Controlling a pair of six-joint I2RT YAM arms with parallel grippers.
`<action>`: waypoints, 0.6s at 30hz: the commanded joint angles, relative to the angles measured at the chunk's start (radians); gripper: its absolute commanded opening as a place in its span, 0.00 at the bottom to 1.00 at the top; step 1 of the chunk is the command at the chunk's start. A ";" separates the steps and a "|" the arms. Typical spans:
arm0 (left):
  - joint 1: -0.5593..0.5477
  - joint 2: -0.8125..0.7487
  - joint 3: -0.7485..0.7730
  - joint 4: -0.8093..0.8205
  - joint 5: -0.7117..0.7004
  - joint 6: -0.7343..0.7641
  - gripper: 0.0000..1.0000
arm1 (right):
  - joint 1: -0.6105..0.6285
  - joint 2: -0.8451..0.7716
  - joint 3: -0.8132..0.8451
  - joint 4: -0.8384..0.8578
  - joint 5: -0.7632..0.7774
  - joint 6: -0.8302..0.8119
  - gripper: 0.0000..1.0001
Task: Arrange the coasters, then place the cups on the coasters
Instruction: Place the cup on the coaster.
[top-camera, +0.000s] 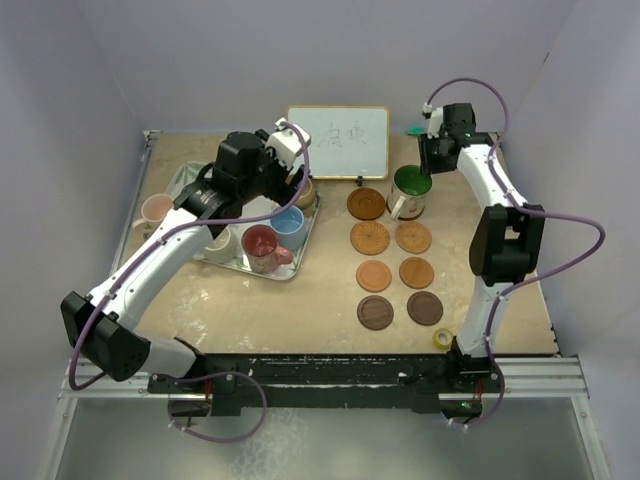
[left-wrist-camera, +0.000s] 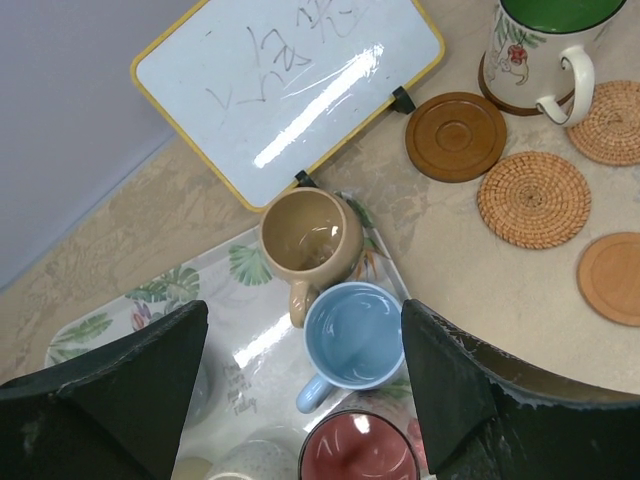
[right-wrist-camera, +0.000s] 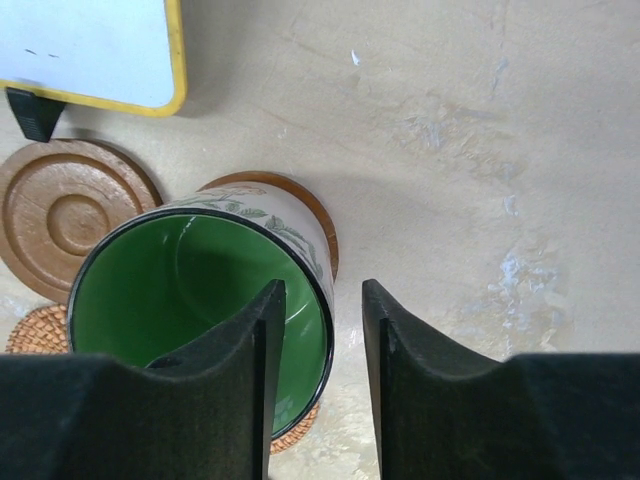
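The left jaws, wide open and empty, hang straight above the blue mug (left-wrist-camera: 352, 335) on the tray (left-wrist-camera: 150, 300), nearer it than the right jaws, which stand slightly parted, loosely astride the wall of the green mug (right-wrist-camera: 190, 300) on its coaster (right-wrist-camera: 300, 188).

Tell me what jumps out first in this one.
The green mug stands on the back-right coaster, fingers of the right gripper straddling its rim. Seven bare coasters complete two columns; other mugs crowd the leaf-patterned tray at left, under the open left gripper.
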 joint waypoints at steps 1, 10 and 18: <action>0.069 -0.038 -0.006 -0.007 0.027 0.001 0.76 | -0.006 -0.115 0.064 -0.031 -0.035 0.023 0.43; 0.229 -0.045 -0.034 -0.063 0.109 -0.026 0.77 | -0.006 -0.264 0.054 -0.110 -0.067 0.032 0.59; 0.269 -0.085 -0.078 -0.179 0.160 -0.029 0.80 | -0.005 -0.423 -0.056 -0.230 -0.133 0.006 0.69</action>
